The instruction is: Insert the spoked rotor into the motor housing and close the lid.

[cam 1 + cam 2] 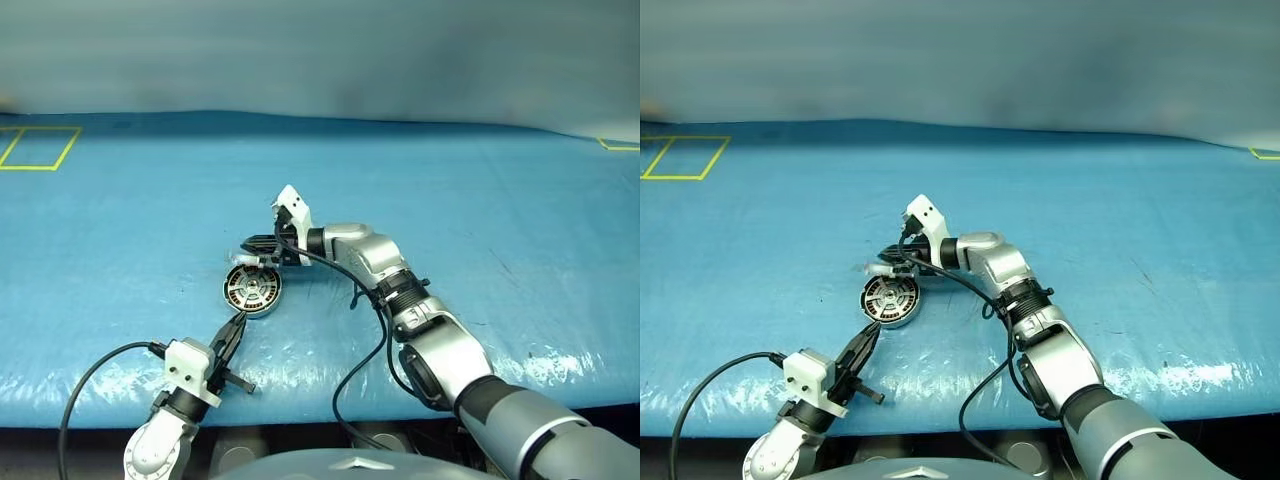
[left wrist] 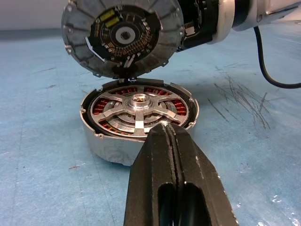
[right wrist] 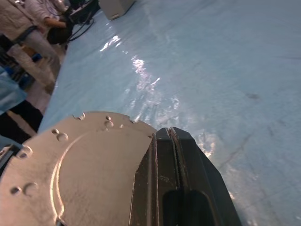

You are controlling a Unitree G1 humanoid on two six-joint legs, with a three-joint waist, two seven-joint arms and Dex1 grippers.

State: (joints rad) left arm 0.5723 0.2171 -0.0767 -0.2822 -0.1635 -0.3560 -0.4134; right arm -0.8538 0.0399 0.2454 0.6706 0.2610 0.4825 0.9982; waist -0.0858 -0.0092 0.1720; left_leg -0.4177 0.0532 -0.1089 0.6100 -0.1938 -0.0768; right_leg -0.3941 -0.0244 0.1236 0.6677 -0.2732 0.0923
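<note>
Your motor housing (image 1: 252, 290), rotor (image 2: 137, 109) seated inside, sits near the surface's (image 1: 480, 200) front edge, open room behind; right fingers (image 3: 171, 141) pinch the lid (image 2: 123, 35), left fingers (image 2: 171, 141) closed, empty.

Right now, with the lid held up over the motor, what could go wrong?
1. The right tool pinches the lid only at its edge, so it might slip and fall.
2. The lid hangs tilted, behind the motor housing; it could land crooked on the spoked rotor.
3. The left tool rests at the housing's rim and could block the lid.

lid (image 2: 123, 36) over motor housing (image 2: 136, 123) — not blocked
</note>
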